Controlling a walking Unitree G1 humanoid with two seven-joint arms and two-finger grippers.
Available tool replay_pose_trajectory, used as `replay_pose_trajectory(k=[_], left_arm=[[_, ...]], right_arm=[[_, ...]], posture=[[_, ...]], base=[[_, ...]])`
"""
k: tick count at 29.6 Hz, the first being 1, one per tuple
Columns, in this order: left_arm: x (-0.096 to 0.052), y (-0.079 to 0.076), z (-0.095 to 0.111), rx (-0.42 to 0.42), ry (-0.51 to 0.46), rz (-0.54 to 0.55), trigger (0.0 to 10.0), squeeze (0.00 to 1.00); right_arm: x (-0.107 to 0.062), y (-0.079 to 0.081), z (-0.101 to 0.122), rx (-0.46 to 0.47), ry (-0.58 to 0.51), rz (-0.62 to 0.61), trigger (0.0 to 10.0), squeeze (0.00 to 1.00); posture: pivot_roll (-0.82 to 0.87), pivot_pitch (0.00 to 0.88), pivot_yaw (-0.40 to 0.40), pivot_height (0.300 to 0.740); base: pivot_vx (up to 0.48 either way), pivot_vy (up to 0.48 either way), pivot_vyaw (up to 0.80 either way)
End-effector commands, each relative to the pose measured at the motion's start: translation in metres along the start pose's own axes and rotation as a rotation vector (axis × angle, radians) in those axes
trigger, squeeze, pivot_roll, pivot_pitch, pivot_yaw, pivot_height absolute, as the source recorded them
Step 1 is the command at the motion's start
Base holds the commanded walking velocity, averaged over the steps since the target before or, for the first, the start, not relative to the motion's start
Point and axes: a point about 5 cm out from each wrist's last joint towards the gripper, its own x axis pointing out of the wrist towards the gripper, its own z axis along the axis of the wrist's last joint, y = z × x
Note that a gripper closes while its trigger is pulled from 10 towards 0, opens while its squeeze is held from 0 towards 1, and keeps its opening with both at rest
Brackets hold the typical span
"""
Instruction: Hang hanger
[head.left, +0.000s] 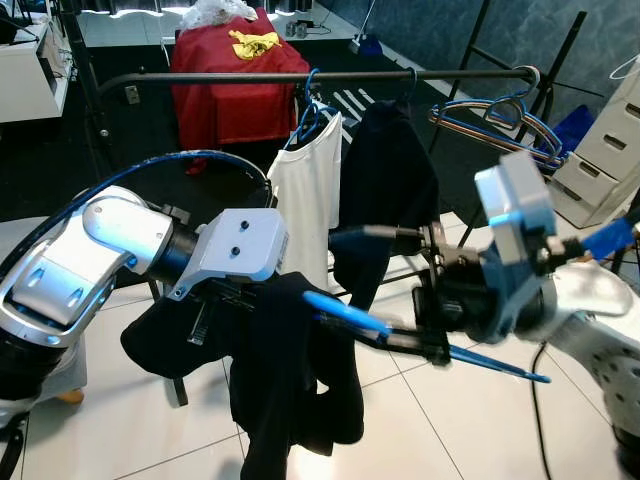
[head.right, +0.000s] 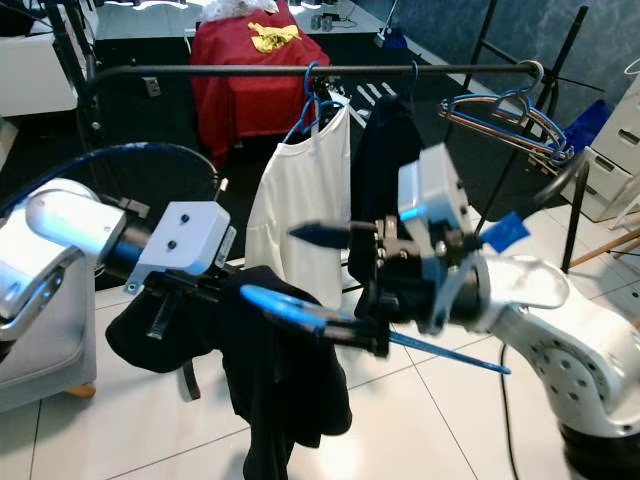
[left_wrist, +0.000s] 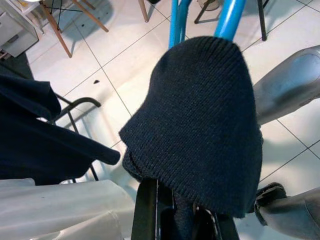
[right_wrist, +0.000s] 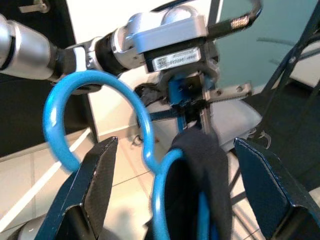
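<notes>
A blue hanger (head.left: 350, 315) carries a dark knit garment (head.left: 290, 370) that hangs in folds below my left gripper (head.left: 232, 298). That gripper is shut on the hanger, its fingers mostly covered by the cloth (left_wrist: 200, 125). My right gripper (head.left: 342, 282) comes in from the right and stands open, one finger above and one below the hanger. In the right wrist view the hanger's blue hook (right_wrist: 65, 110) curls between the two wide-apart fingers (right_wrist: 95, 180). The black clothes rail (head.left: 400, 75) runs across behind, higher and farther away.
On the rail hang a white top (head.left: 310, 190) on a blue hanger and a dark garment (head.left: 385, 180). Several bare hangers (head.left: 500, 120) bunch at its right end. A red-draped stand (head.left: 235, 80) is behind, and white drawers (head.left: 610, 140) are at right.
</notes>
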Motion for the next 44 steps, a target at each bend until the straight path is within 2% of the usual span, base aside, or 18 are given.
replay_pose_trajectory(k=[1,5,6,7,8,9,10,11,12,16,24,25,36,44], left_arm=[[-0.002,0.007,0.0,0.001,0.014,0.052,10.0,0.0],[-0.003,0.008,-0.003,-0.003,0.022,0.06,10.0,0.0],[-0.004,0.008,-0.003,-0.001,0.022,0.061,10.0,0.0],[-0.004,0.008,-0.003,-0.001,0.022,0.061,10.0,0.0],[-0.004,0.008,-0.002,0.002,0.021,0.063,10.0,0.0],[-0.004,0.008,-0.002,0.002,0.021,0.063,10.0,0.0],[-0.005,0.008,-0.002,0.006,0.021,0.063,10.0,0.0],[-0.005,0.008,-0.002,0.006,0.021,0.063,10.0,0.0],[-0.005,0.009,-0.002,0.01,0.024,0.063,10.0,0.0],[-0.006,0.009,-0.003,0.021,0.03,0.061,10.0,0.0],[-0.005,0.009,-0.003,0.028,0.022,0.059,10.0,0.0],[-0.005,0.009,-0.002,0.038,0.02,0.053,10.0,0.0],[-0.004,0.002,0.008,0.075,-0.024,0.002,10.0,0.0],[-0.007,0.004,0.011,0.109,-0.038,-0.004,10.0,0.0]], right_arm=[[0.002,0.01,0.004,-0.013,-0.002,0.078,10.0,0.0],[0.0,0.011,0.004,-0.018,0.025,0.078,10.0,0.0],[-0.002,0.009,0.0,-0.026,0.075,0.057,10.0,0.0],[-0.002,0.009,0.0,-0.026,0.075,0.057,10.0,0.0],[-0.004,0.006,-0.012,-0.035,0.182,0.019,10.0,0.0],[-0.004,0.006,-0.012,-0.035,0.182,0.019,10.0,0.0],[-0.007,0.003,-0.022,-0.048,0.278,-0.015,10.0,0.0],[-0.007,0.003,-0.022,-0.048,0.278,-0.015,10.0,0.0],[-0.01,0.0,-0.027,-0.063,0.336,-0.04,10.0,0.0],[-0.017,-0.006,-0.025,-0.102,0.379,-0.092,10.0,0.0],[-0.018,-0.012,-0.022,-0.144,0.385,-0.138,10.0,0.0],[-0.018,-0.017,-0.021,-0.172,0.364,-0.165,0.0,0.0],[-0.008,-0.014,-0.013,-0.193,0.254,-0.104,0.0,0.0],[-0.007,-0.012,-0.008,-0.196,0.209,-0.081,0.0,0.0]], posture=[[-0.07,0.085,-0.049,0.74],[-0.07,0.085,-0.049,0.74],[-0.07,0.083,-0.051,0.74],[-0.07,0.083,-0.051,0.74],[-0.07,0.081,-0.052,0.74],[-0.07,0.081,-0.052,0.74],[-0.07,0.081,-0.052,0.74],[-0.07,0.081,-0.052,0.74],[-0.06,0.079,-0.052,0.74],[-0.07,0.075,-0.052,0.74],[-0.07,0.072,-0.053,0.74],[-0.07,0.072,-0.052,0.74],[-0.06,0.082,-0.051,0.74],[-0.07,0.084,-0.051,0.74]], base=[[0.0,0.0,0.0],[0.0,0.0,0.0],[0.0,0.0,0.0],[0.0,0.0,0.0],[0.0,0.0,0.0],[0.0,0.0,0.0],[0.0,0.0,0.0],[0.0,0.0,0.0],[0.0,0.0,0.0],[0.0,0.0,0.0],[0.0,0.0,0.0],[0.0,0.0,0.0],[0.0,0.0,0.0],[0.0,0.0,0.0]])
